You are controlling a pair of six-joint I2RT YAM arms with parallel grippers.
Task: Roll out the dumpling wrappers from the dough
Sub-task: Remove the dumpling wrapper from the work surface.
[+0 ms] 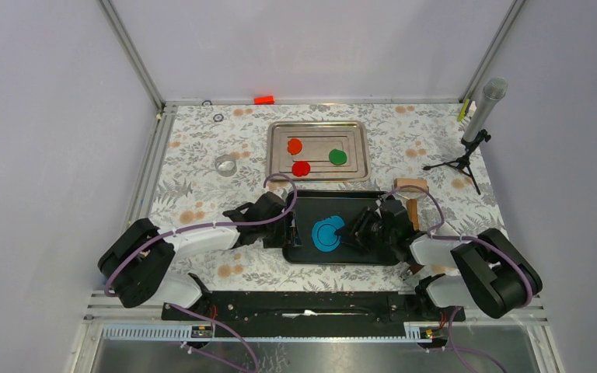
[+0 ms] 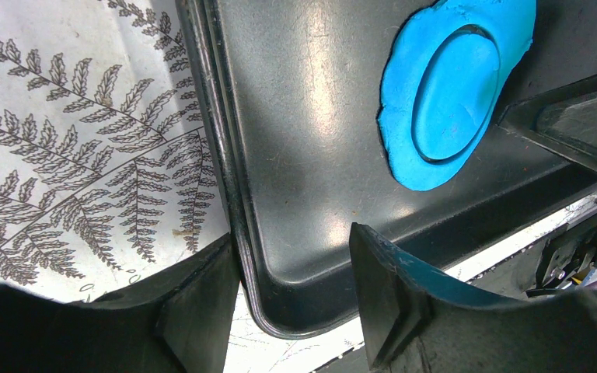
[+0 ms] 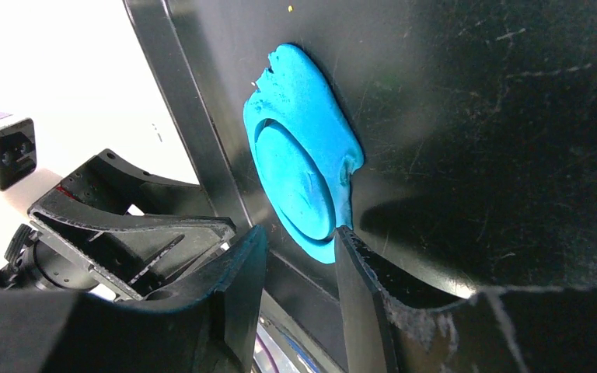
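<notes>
The blue dough (image 1: 327, 233) lies as a thin sheet on the black tray (image 1: 373, 252). A round blue dumpling wrapper (image 2: 455, 93) is pressed out inside the sheet (image 2: 404, 155). My left gripper (image 1: 284, 225) stands open astride the black tray's near left rim (image 2: 237, 225), one finger outside and one inside. The right gripper (image 3: 301, 231) is open just at the dough's edge (image 3: 303, 85), with one fingertip (image 3: 346, 241) touching it. Red (image 1: 301, 168), orange (image 1: 295, 145) and green (image 1: 337, 156) wrappers lie on the silver tray (image 1: 274, 151).
A round dough cutter sits left of the silver tray. A wooden piece (image 1: 410, 186) lies behind the right arm. A microphone on a tripod (image 1: 482, 109) stands at the back right. The fern-print cloth (image 2: 62, 155) covers the table.
</notes>
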